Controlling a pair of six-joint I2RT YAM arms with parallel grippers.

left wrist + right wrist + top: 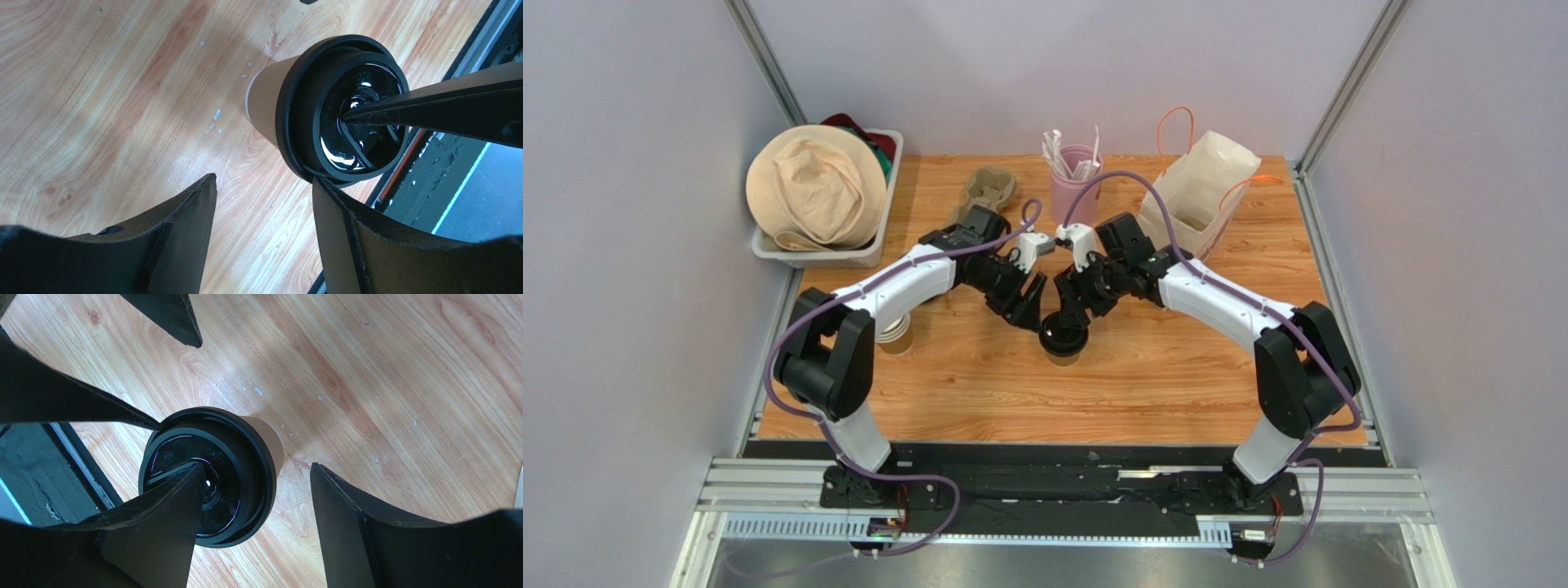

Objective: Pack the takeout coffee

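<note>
Takeout coffee (1064, 337), upright in front of the paper bag (1195, 190) (slightly left). Left gripper (264, 177) and right gripper (256, 465) spread, a fingertip each against its black lid (307, 122): seating it, I judge.

Brown kraft cup (263, 101) wears a glossy black lid (316, 131) on a light wood-grain table (92, 92).

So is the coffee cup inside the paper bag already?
No, the takeout coffee stands with its lid on, on the wooden table, apart from the white paper bag at the back.
</note>
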